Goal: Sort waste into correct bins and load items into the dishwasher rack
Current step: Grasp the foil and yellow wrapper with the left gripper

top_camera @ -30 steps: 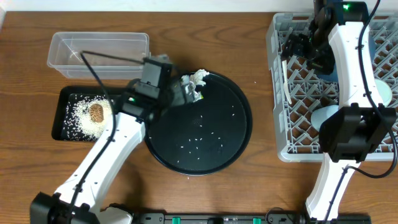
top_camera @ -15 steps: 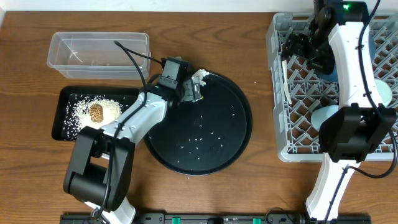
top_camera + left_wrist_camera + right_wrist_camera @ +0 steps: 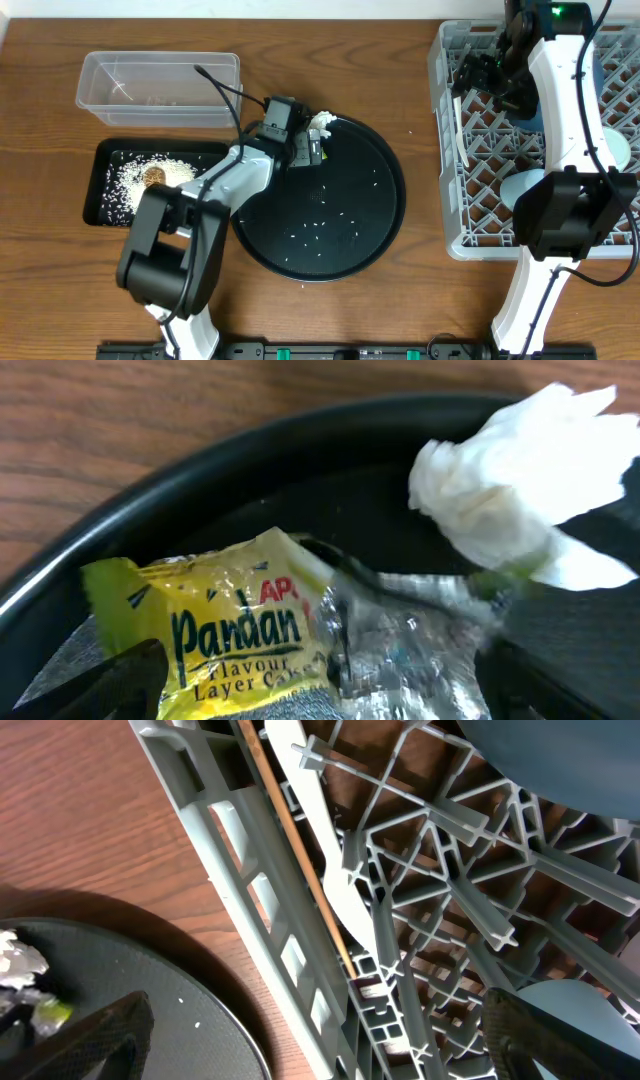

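The left fingers (image 3: 585, 680) stand wide apart, low over the far-left rim of the round tray (image 3: 345, 190). They straddle the yellow wrapper (image 3: 215, 635) and the foil (image 3: 405, 650), which touch; the tissue (image 3: 515, 490) lies just beyond them at the rim. The step looks like picking dry waste for the tub (image 3: 160, 58), since rice (image 3: 125, 190) and the food lump (image 3: 153, 176) lie in the black bin (image 3: 100, 210). To do it well, centre on one piece and press down to the tray floor before closing, because wrapper and foil lie flat and may slip; check that nothing extra trails along. The right fingers (image 3: 80, 1040) hang apart and empty over the far-left corner of the rack (image 3: 440, 150), beside the spoon (image 3: 325, 850)
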Motion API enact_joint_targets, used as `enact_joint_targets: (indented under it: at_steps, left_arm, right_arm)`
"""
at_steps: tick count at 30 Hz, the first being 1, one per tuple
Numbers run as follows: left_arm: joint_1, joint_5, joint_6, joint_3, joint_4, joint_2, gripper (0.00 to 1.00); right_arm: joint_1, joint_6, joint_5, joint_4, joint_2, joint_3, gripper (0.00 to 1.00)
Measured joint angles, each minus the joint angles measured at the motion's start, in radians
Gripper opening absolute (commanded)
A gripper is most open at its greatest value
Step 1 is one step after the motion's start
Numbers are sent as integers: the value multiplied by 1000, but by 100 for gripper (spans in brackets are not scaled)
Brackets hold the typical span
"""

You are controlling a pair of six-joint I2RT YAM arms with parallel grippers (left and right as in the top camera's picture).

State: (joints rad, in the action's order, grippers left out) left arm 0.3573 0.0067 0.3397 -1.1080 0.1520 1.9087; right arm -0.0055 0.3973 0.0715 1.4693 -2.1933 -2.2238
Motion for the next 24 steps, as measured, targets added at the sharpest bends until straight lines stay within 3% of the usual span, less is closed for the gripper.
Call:
enact_joint_targets:
  at_steps: [4, 8, 13, 18, 24]
  left_arm:
    - [0, 0, -1, 0, -4, 2, 87]
    - [0, -7, 0, 0, -4, 2, 63]
    - [0, -8, -2, 0, -5, 2, 43]
    - [0, -7, -5, 0, -4, 2, 38]
    - [0, -8, -8, 0, 14, 2, 14]
  right_arm:
    - [0, 0, 0, 0, 0, 0, 99]
    - [0, 0, 0, 0, 0, 0, 99]
    - [0, 0, 0, 0, 0, 0, 99]
    - [0, 0, 0, 0, 0, 0, 99]
    - [0, 0, 0, 0, 0, 0, 99]
